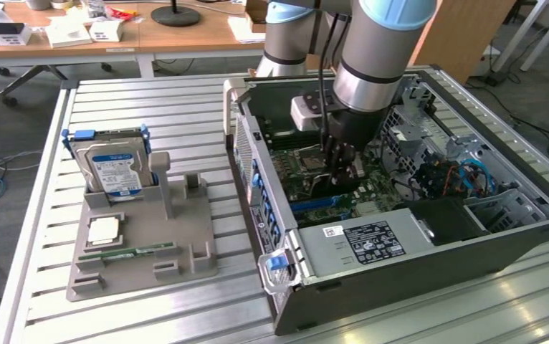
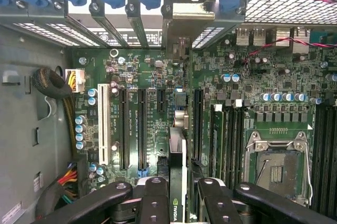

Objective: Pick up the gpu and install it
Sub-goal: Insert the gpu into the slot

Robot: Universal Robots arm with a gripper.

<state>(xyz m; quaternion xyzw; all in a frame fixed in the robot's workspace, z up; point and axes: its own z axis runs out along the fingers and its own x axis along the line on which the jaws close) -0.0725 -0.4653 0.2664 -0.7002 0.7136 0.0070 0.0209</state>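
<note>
My gripper [image 1: 342,170] reaches down inside the open computer case [image 1: 504,236], just above the green motherboard [image 1: 317,188]. In the wrist view the gripper [image 2: 179,195] is shut on the gpu [image 2: 178,153], which I see edge-on as a thin dark card with a logo on its edge. One black finger [image 2: 154,198] sits on each side of the card. Its pale metal bracket [image 2: 181,21] stands against the case's rear slot wall, under the blue clips. The card hangs between two long black expansion slots [image 2: 142,129]. Whether it is pushed into a slot I cannot tell.
The empty CPU socket [image 2: 276,166] and the RAM slots [image 2: 226,139] lie beside the card. A power supply [image 1: 370,240] fills the case's near end. On the slatted table [image 1: 150,100], a grey holder [image 1: 193,236] carries a blue-labelled hard drive [image 1: 112,170] and a RAM stick [image 1: 126,253].
</note>
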